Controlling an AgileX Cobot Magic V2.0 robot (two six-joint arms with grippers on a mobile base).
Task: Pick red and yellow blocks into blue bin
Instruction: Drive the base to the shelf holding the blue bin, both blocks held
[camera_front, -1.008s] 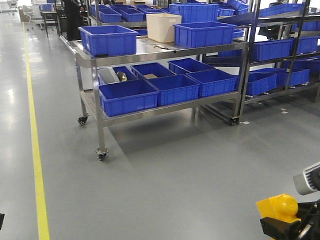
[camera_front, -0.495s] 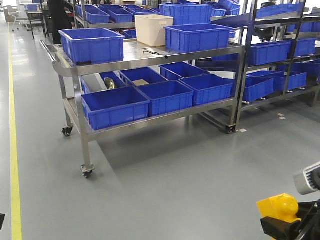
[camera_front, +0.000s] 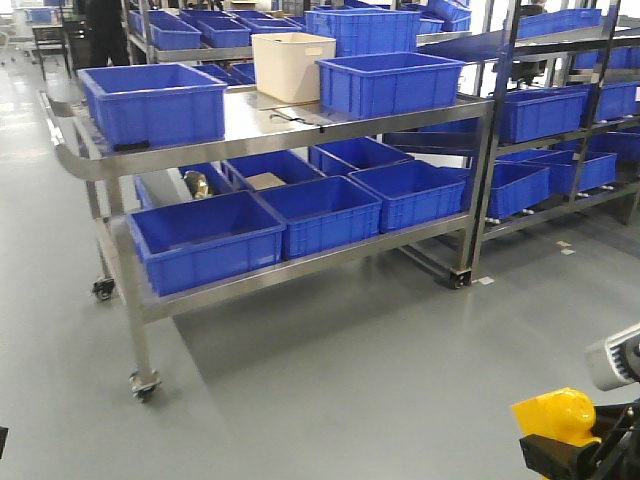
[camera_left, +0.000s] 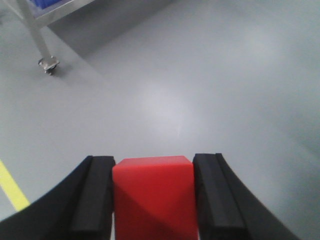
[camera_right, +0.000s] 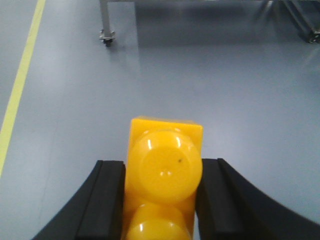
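In the left wrist view a plain red cube (camera_left: 152, 195) sits clamped between the black pads of my left gripper (camera_left: 152, 165), above bare grey floor. My right gripper (camera_right: 162, 170) is shut on the yellow studded brick (camera_right: 165, 165), studs facing the camera. The front view catches that yellow brick (camera_front: 555, 418) at the bottom right, in the right gripper (camera_front: 575, 452). Several blue bins stand on a steel cart ahead: one wide bin (camera_front: 152, 102) on the top shelf's left end and another (camera_front: 392, 82) on its right. I cannot tell which one the task means.
The wheeled steel cart (camera_front: 260, 128) has a beige tub (camera_front: 292, 65) on top and more blue crates on its lower shelf (camera_front: 205, 240). Racks of blue crates (camera_front: 560, 110) fill the right. A cart caster (camera_left: 48, 64) and a yellow floor line (camera_right: 20, 80) show in the wrist views.
The cart has slid left and grown larger in the front view, so the base has come closer to it. Both grippers keep the same hold on their blocks.
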